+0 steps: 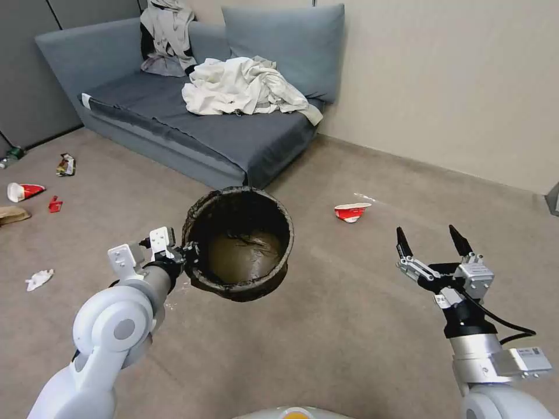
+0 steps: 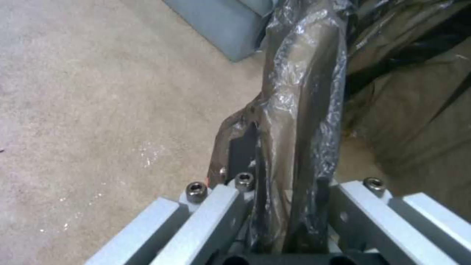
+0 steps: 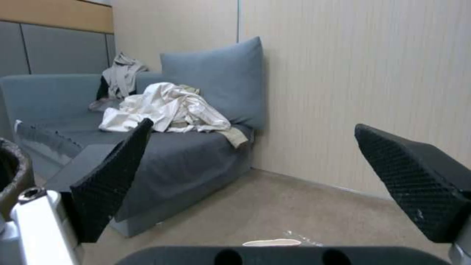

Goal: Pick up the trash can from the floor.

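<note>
The trash can (image 1: 239,256) hangs tilted in the head view's middle, its mouth turned toward me and a dark brown-black bag folded over its rim. My left gripper (image 1: 189,253) is shut on the rim's left side. The left wrist view shows the crinkled bag and rim (image 2: 299,92) pinched between the fingers (image 2: 243,147), with the floor (image 2: 98,110) well below. My right gripper (image 1: 432,241) hovers open to the can's right, holding nothing. In the right wrist view its two black pads (image 3: 113,180) stand wide apart, and the can's rim (image 3: 10,169) shows at the frame's edge.
A grey sofa (image 1: 233,134) with heaped pale clothes stands behind the can, against a beige wall (image 1: 442,87). Crushed red-and-white cups lie on the carpet to the right (image 1: 351,212) and far left (image 1: 23,191), along with a wrapper (image 1: 66,164) and a tissue (image 1: 39,279).
</note>
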Motion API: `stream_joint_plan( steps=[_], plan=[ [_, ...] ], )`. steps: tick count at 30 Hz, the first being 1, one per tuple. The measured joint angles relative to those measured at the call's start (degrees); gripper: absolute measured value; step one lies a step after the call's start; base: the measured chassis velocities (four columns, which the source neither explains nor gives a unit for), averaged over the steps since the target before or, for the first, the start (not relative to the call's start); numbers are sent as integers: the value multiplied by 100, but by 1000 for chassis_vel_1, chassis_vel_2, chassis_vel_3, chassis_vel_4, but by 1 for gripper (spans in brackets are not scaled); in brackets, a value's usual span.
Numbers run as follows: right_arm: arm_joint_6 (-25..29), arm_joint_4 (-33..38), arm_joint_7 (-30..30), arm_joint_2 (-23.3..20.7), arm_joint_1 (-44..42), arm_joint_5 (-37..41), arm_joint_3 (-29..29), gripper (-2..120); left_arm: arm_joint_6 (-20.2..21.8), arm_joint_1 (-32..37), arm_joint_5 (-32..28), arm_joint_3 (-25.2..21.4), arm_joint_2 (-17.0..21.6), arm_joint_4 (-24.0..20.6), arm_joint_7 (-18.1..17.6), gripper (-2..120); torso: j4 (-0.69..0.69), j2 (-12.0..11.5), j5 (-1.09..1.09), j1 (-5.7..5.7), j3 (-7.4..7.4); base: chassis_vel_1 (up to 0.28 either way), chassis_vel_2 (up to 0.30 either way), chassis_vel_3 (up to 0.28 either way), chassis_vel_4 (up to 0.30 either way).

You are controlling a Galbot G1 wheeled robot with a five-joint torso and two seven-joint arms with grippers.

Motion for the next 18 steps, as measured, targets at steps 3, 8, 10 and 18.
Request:
stream_joint_plan(
  steps=[3, 8, 10, 18],
  plan=[
    [4, -2, 0, -1, 2, 3, 2, 100, 12, 0, -9, -2, -43, -2, -6, 2, 0, 0, 0, 0, 0, 0, 0, 0, 0],
    [5, -23, 0, -4, 13, 6, 2, 100, 16, 3, -1, 14, -92, 7, -6, 2, 0, 0, 0, 0, 0, 0, 0, 0, 0],
    [5, -25, 0, -4, 15, 6, 2, 100, 20, 3, 3, 14, -97, 12, -5, 2, 0, 0, 0, 0, 0, 0, 0, 0, 0],
    [27, -41, -13, 13, 7, 6, 2, 100, 29, 12, 38, 19, -128, 45, 13, 2, 0, 0, 0, 0, 0, 0, 0, 0, 0]
  ],
)
